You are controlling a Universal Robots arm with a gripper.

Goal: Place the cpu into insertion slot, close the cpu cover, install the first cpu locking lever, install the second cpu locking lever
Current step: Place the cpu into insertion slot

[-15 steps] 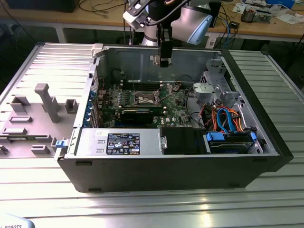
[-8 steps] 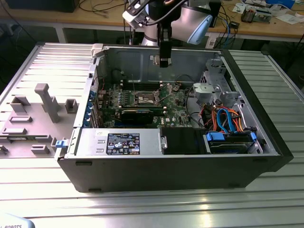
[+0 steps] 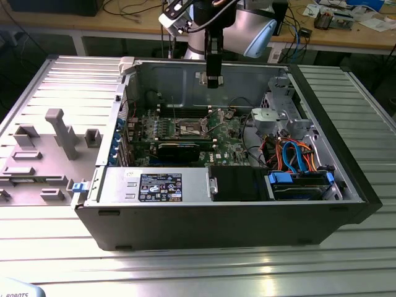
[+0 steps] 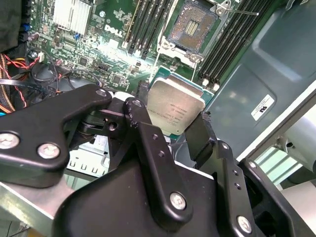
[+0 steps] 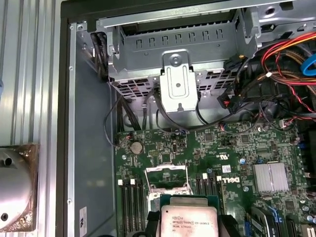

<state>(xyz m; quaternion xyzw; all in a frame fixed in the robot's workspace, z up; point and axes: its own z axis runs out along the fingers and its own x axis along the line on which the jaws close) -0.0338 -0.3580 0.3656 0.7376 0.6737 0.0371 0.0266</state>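
Observation:
My gripper (image 3: 213,79) hangs inside the open computer case, above the green motherboard (image 3: 232,139). It is shut on the cpu (image 4: 175,109), a flat square chip with a silver-grey top, gripped by its edges between the two black fingers (image 4: 136,112). The first wrist view also shows the cpu (image 5: 189,223). The insertion slot (image 4: 195,22) lies a short way off below it, its dark contact field bare inside a silvery rim; it also shows in the other two views (image 5: 168,178) (image 3: 189,129). A thin metal lever (image 4: 244,12) sticks out beside the slot. I cannot make out the cpu cover.
Black memory slots (image 4: 148,22) flank the socket on both sides. A finned heatsink (image 5: 270,177), a grey drive cage (image 5: 177,49) and bundles of red, orange and blue cables (image 3: 294,154) crowd the case. Grey fixture blocks (image 3: 59,133) stand on the table at the exterior view's left.

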